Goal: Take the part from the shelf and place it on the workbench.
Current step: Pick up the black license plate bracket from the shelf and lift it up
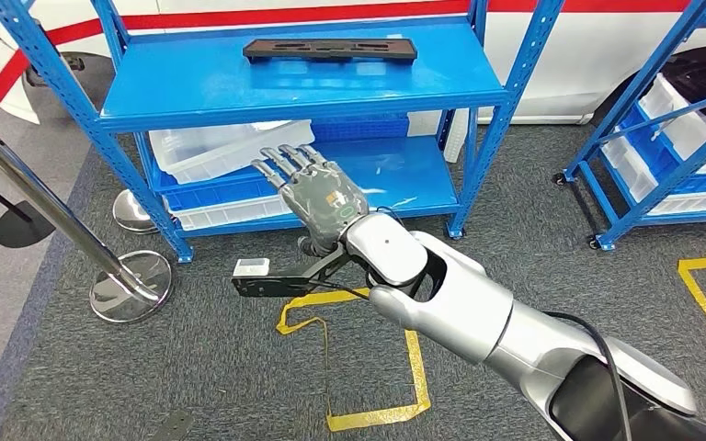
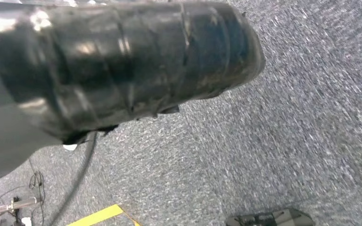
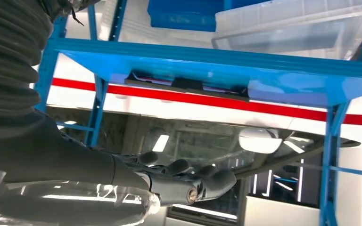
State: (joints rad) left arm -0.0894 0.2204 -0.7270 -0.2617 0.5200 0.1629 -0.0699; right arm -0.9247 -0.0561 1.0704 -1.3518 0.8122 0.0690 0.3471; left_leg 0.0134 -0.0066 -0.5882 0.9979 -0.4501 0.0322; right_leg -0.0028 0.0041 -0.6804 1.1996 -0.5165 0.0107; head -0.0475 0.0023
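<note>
A long flat black part [image 1: 331,50] lies across the top board of the blue shelf [image 1: 202,92], and its edge [image 3: 188,86] is also seen in the right wrist view. My right hand [image 1: 317,191] is raised in front of the shelf, below and short of the part, with its fingers [image 1: 285,163] stretched out and apart and nothing in them. The right wrist view has the same hand [image 3: 184,181] with fingers extended toward the shelf.
Clear plastic bins [image 1: 225,152] and blue trays sit on the lower board. A chrome barrier post [image 1: 46,211] with a round base [image 1: 130,288] stands at the left. A second blue rack [image 1: 671,138] is at the right. Yellow tape [image 1: 368,367] marks the grey carpet.
</note>
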